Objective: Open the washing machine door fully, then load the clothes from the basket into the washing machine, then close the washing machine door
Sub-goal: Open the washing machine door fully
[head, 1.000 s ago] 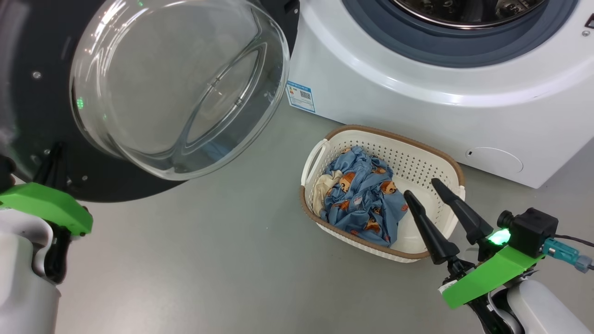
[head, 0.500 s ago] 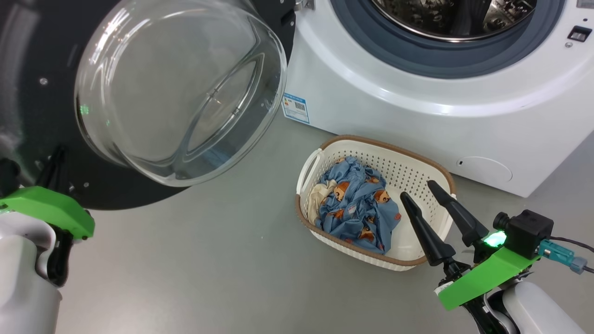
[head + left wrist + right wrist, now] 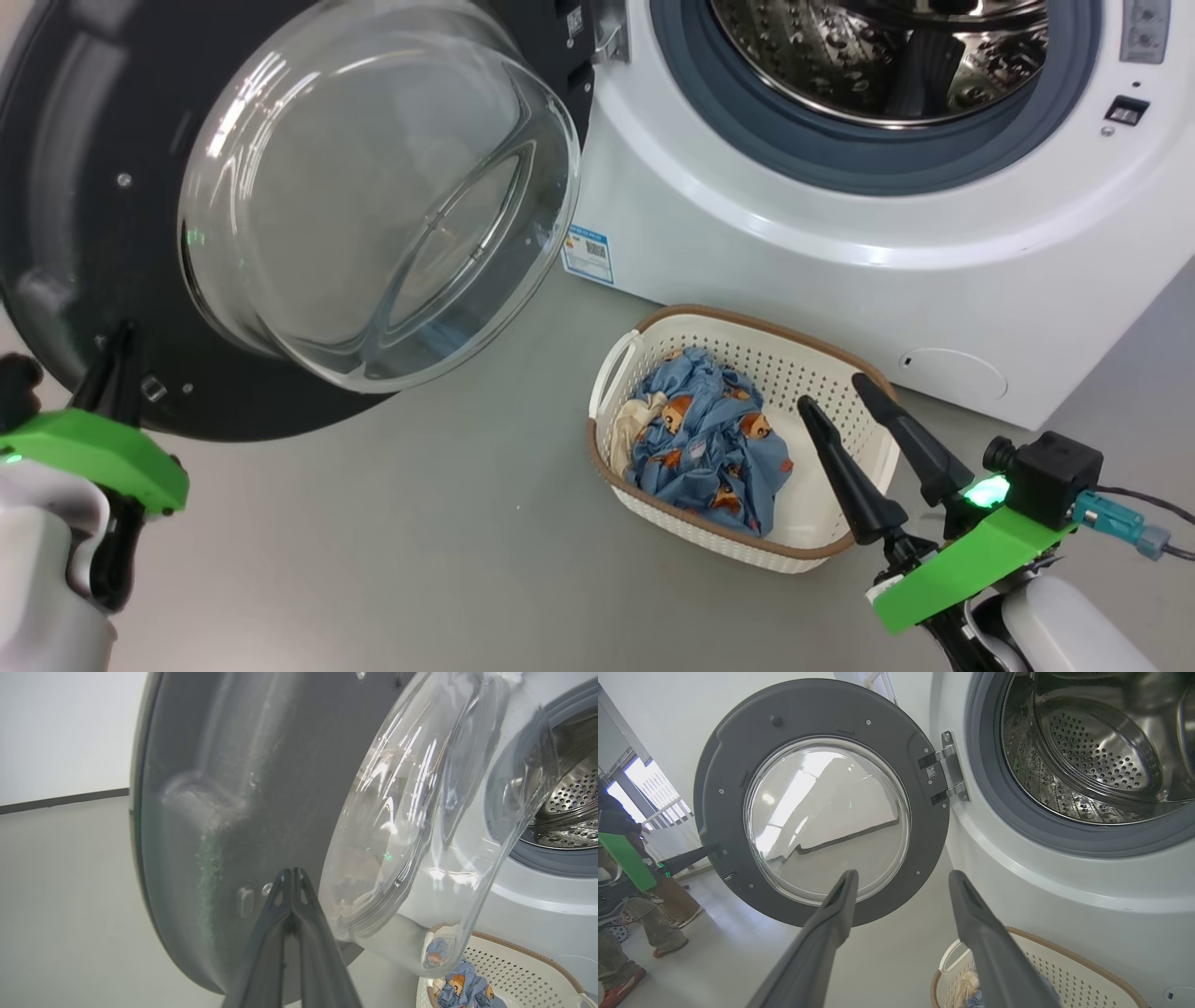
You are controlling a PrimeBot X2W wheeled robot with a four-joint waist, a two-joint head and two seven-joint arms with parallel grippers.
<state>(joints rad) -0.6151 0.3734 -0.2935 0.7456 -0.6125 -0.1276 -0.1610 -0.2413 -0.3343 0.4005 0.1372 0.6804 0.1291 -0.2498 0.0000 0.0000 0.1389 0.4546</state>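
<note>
The large round glossy black washing machine door [image 3: 84,187], with its bulging clear glass bowl [image 3: 373,196], stands swung wide on its hinge, directly ahead of the left gripper [image 3: 292,877]. This gripper's two dark tapered fingers are pressed together and grip nothing. Their tip appears to meet the door's inner face near the rim, a pose suited to pushing.

The right gripper [image 3: 831,390] is spread and empty. Below it sits the cream perforated plastic basket [image 3: 775,355] holding the crumpled blue bear-print clothes [image 3: 705,453], probably staged for pickup. Beyond stands the white boxy washing machine [image 3: 794,252], its perforated steel drum [image 3: 868,56] exposed.
</note>
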